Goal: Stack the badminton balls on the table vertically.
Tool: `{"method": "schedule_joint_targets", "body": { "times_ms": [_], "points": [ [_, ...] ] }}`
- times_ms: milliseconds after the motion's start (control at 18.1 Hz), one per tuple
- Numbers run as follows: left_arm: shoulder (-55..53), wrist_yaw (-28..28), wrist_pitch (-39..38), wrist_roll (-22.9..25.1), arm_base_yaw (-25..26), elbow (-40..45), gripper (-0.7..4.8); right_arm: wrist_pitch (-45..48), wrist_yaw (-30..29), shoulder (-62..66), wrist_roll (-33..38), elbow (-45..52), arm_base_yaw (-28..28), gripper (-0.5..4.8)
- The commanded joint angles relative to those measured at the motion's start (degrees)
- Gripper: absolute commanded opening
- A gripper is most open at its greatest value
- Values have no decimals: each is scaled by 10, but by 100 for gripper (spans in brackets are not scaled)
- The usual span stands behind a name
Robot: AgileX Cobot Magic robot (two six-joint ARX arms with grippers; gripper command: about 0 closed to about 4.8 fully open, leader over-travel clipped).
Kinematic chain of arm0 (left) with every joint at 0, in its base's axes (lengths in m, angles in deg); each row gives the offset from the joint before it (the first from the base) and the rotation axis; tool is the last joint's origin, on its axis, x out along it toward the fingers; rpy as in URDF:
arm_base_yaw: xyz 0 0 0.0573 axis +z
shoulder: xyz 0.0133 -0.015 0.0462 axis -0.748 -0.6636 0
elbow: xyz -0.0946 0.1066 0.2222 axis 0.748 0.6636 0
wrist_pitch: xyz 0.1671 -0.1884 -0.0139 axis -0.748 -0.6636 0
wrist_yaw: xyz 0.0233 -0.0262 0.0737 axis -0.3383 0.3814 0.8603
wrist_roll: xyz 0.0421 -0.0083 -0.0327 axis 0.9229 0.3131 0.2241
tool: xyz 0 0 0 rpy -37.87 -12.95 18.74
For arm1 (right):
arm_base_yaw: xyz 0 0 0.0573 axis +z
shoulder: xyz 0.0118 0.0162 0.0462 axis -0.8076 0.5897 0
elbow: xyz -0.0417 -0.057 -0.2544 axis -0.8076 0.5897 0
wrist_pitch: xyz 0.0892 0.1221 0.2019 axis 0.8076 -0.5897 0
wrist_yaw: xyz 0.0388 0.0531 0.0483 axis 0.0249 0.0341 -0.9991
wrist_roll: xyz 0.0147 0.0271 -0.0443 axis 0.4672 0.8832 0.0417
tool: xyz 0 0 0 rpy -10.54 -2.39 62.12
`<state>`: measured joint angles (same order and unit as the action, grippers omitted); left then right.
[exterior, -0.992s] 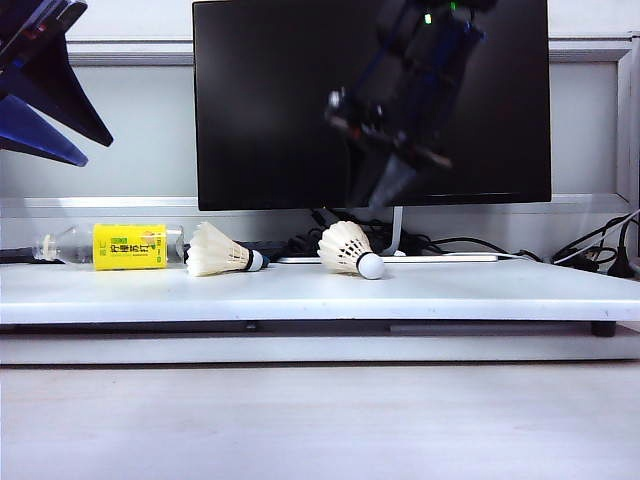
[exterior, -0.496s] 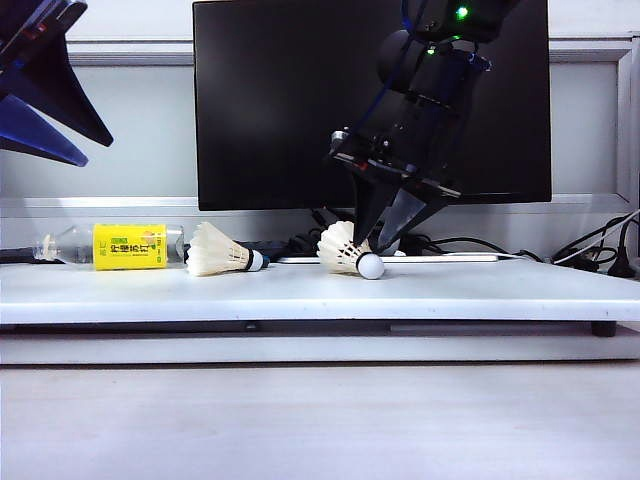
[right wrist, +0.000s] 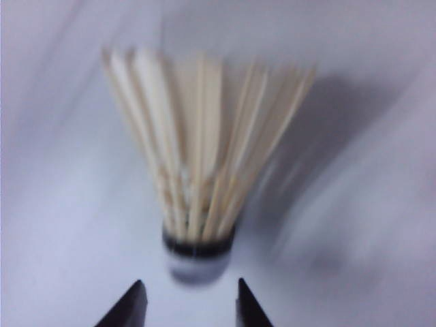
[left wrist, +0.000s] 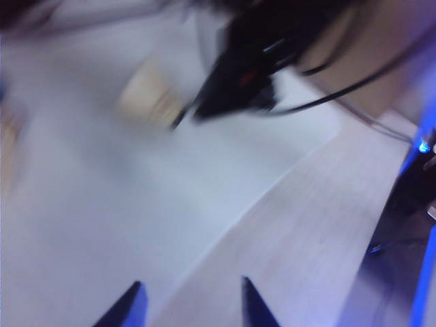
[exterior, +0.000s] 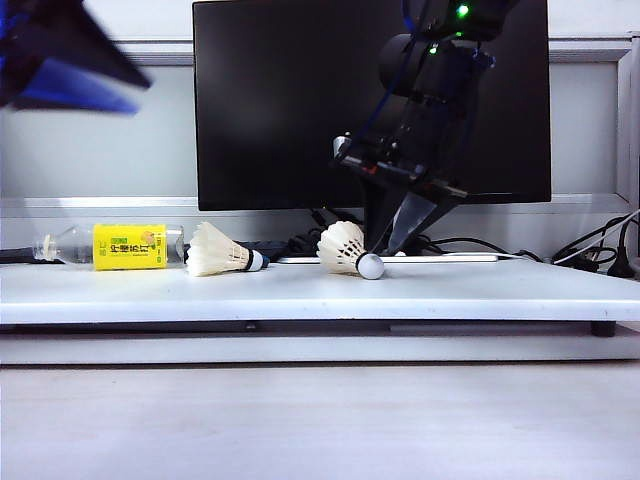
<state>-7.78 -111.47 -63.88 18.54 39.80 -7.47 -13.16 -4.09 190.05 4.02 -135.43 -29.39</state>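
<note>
A: What is given by the exterior view that is not given by the wrist views?

B: Both badminton balls are seen lying on their sides on the white table (exterior: 480,290); the left shuttlecock (exterior: 218,250) is placed near a bottle with a yellow label (exterior: 128,246), and the right shuttlecock (exterior: 346,249) is placed in front of the black monitor (exterior: 280,100), its cork tip turned to the right. The two are clearly apart; nothing is stacked.

A: And what is added by the right wrist view?

B: There the right shuttlecock (right wrist: 201,170) is shown alone and from close; its feathers, dark band and white tip are seen, although blurred. The tip is found just before the two fingertips of the right gripper (right wrist: 189,306); no contact can be confirmed.

A: How is the right gripper (exterior: 388,240) held?

B: It is lowered just behind the right shuttlecock; its jaws are parted and nothing is gripped.

A: And the left gripper (left wrist: 189,306)?

B: In the left wrist view its jaws are parted and nothing is held; the picture is much blurred. In the exterior view it (exterior: 60,60) is seen only as a blurred dark and blue shape at the upper left, high over the table.
</note>
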Motion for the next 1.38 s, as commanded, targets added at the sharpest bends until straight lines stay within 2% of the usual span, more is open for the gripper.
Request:
{"method": "schedule_joint_targets", "body": {
  "times_ms": [55, 221, 276, 331, 386, 496, 551, 662, 717, 827, 882, 1213, 1323, 1378],
  "points": [
    [1, 80, 43, 170, -67, 0, 187, -3, 0, -28, -14, -2, 0, 171],
    [-17, 242, 77, 332, -157, 0, 189, -7, 19, -73, -13, -2, -8, 171],
    [-29, 277, 92, 349, -178, -1, 188, -10, 24, -87, -13, -2, -10, 171],
    [-45, 319, 108, 342, -195, -2, 189, -13, 22, -101, -13, -2, -13, 171],
    [-64, 362, 115, 300, -206, -6, 188, -10, 22, -111, -11, -2, -13, 171],
    [-90, 398, 117, 185, -208, -12, 188, -1, 19, -113, -10, 0, -13, 171],
    [-92, 416, 115, 144, -208, -12, 188, 18, 12, -113, -3, 16, -12, 171],
    [-89, 438, 108, 93, -208, -12, 188, 55, -9, -113, 15, 49, -12, 171],
    [-89, 462, 104, 45, -208, -12, 188, 77, -9, -113, 17, 70, -12, 171],
    [-89, 490, 97, -16, -208, -12, 188, 110, -9, -113, 23, 99, -12, 171],
    [-89, 491, 92, -33, -208, -12, 188, 131, -9, -113, 33, 116, -11, 171],
    [-89, 490, 73, -36, -208, -11, 188, 198, -14, -111, 58, 155, 4, 172],
    [-89, 489, 70, -36, -208, -11, 188, 209, -1, -107, 63, 155, 12, 172],
    [-89, 488, 67, -36, -208, -11, 188, 211, 31, -103, 63, 155, 17, 172]
  ]
}}
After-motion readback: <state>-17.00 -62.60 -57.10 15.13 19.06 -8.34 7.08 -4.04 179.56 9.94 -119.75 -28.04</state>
